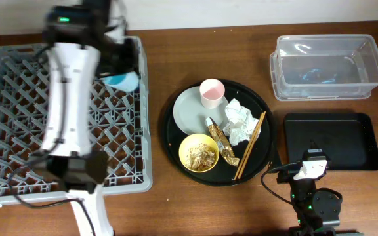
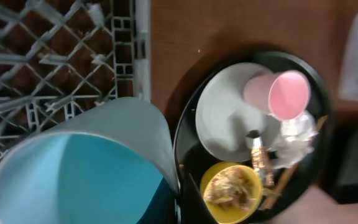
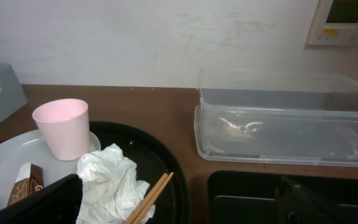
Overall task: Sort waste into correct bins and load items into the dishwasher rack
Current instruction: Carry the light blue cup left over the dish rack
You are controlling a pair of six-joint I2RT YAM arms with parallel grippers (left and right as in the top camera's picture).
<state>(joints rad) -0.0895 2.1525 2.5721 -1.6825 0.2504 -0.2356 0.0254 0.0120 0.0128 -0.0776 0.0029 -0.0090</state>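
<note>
**Blue cup in your left pincer, above the rack**

Your left pincer (image 1: 118,65) is clenched on the light blue cup (image 2: 73,168), which is tilted, with the dishwasher rack (image 1: 18,85) directly beneath. Off to that pincer's right, the round black tray (image 1: 176,141) carries the pink cup (image 1: 211,92), plate (image 1: 188,113), yellow bowl (image 1: 184,145) and chopsticks (image 1: 249,145). Your right pincer (image 1: 310,167) stands released, its fingers (image 3: 42,202) spread. The shallow black tray (image 1: 330,141) lies just ahead of it, the clear tub (image 1: 323,67) lies beyond that, and the tissue (image 1: 240,121) is ahead to its left.

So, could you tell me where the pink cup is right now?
In the overhead view the pink cup stands upright on the far edge of the plate, in the round tray mid-table, beside the tissue.
</note>
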